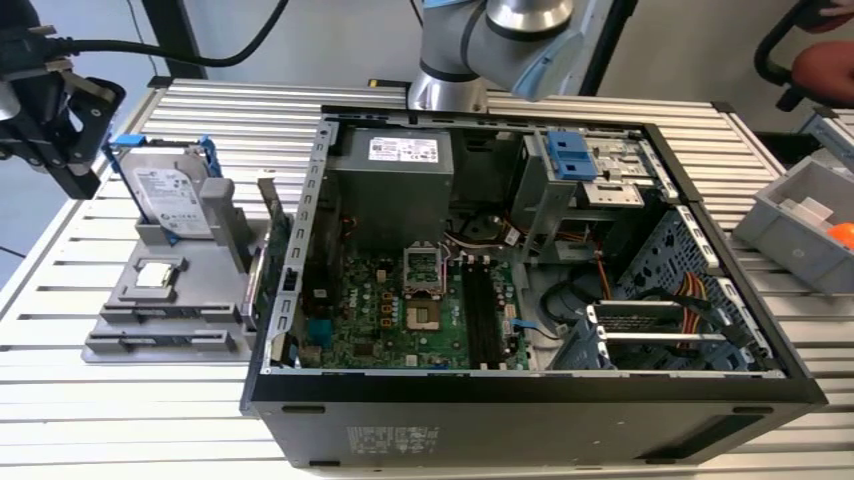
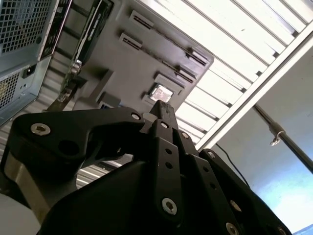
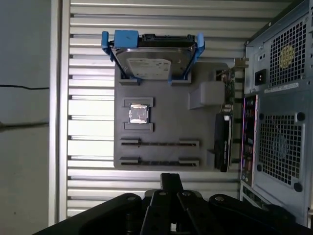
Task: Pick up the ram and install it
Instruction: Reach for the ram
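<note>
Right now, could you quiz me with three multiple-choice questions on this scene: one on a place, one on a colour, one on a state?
1. Where does the silver chip lie?
A on the floor; B on the grey tray; C in a drawer.

2. What colour is the bracket round the drive?
A red; B blue; C yellow.

3. How is the computer case?
A open, insides showing; B closed; C wrapped in plastic.

Answers:
1 B, the chip sits in a holder on the tray.
2 B, the bracket's clips are plainly blue.
3 A, the green board shows inside the case.
</note>
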Tool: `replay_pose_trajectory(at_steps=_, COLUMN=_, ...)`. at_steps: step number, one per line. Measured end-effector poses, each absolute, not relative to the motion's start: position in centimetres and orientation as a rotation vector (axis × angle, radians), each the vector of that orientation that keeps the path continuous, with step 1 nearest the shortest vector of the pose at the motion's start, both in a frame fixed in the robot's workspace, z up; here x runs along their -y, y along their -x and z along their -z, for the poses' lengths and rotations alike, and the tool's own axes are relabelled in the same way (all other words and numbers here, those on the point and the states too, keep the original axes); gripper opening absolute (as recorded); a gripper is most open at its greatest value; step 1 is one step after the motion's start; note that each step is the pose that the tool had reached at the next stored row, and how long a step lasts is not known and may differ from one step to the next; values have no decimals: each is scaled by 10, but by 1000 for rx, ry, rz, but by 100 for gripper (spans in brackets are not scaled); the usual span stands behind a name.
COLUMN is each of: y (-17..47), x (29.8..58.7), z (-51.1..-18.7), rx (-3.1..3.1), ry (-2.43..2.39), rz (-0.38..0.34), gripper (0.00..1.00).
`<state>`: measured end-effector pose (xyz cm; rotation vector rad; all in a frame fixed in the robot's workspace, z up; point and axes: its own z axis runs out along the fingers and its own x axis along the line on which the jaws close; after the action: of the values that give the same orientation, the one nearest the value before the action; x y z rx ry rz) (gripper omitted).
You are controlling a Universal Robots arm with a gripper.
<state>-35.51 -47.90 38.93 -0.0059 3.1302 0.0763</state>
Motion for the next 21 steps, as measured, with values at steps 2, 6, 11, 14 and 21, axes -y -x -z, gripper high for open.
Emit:
replay_pose_trajectory(at_steps=2, y=355, x=480, z=-389, rx=-3130, ry=5, rz=-76, gripper=0)
replay_pose_trajectory(at_steps=6, y=355, x=481, z=-389, rx=-3130, ry=2, rz=-76, gripper=0)
replay_pose_trajectory(at_steps=11, y=355, x=481, z=-389, rx=-3130, ry=0, rz=-76, gripper=0)
replay_pose_trajectory(at_steps=14, y=355, x=481, z=-389, rx=-3130, ry=0, rz=-76, gripper=0)
replay_pose_trajectory(at_steps=21, y=355, x=481, z=-389, rx=-3130, ry=0, rz=-76, gripper=0)
